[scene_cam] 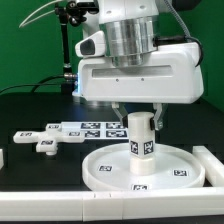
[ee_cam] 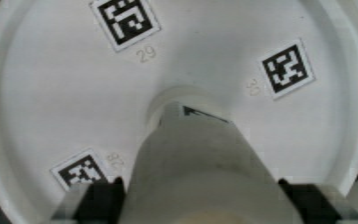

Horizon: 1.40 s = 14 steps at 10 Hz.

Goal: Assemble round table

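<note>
The white round disc (scene_cam: 146, 168) lies flat on the black table at the front, tags on its face. The short thick cylinder leg (scene_cam: 141, 141) stands upright on the disc's middle, tags on its side. My gripper (scene_cam: 141, 116) comes down from above and is shut on the leg's top end. In the wrist view the leg (ee_cam: 197, 160) runs down from between my black fingertips (ee_cam: 99, 198) to the disc (ee_cam: 87, 90), which fills the view. The cross-shaped piece (scene_cam: 48, 140) lies flat on the table at the exterior view's left.
The marker board (scene_cam: 92, 128) lies behind the disc. A white rail block (scene_cam: 212, 160) stands at the exterior view's right and another white rail (scene_cam: 40, 205) runs along the front edge. A camera stand (scene_cam: 68, 40) rises at the back.
</note>
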### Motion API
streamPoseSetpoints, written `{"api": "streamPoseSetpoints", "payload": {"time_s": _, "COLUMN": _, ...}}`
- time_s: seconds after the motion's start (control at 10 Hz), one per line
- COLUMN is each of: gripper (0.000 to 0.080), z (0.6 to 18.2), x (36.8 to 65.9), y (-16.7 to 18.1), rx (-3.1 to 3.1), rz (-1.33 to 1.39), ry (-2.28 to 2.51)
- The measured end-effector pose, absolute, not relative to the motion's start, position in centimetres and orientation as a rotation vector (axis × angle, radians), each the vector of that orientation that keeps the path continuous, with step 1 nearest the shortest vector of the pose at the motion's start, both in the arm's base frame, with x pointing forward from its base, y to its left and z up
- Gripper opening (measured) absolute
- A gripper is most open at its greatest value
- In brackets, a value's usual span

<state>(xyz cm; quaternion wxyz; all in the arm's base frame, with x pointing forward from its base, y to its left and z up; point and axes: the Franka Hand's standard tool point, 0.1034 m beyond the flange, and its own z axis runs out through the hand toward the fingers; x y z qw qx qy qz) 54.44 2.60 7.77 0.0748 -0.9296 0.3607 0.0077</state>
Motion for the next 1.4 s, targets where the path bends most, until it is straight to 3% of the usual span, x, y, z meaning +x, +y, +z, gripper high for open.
{"api": "streamPoseSetpoints", "payload": {"time_s": 0.5, "gripper": 0.0407, "z": 7.7, "x": 54.6, "y": 2.9, "rx": -2.347, "rz": 0.113, "ry": 1.784}}
{"api": "streamPoseSetpoints", "payload": {"time_s": 1.4, "gripper": 0.0409, "z": 7.7, "x": 54.8, "y": 3.8, "rx": -1.676, "rz": 0.212, "ry": 2.403}}
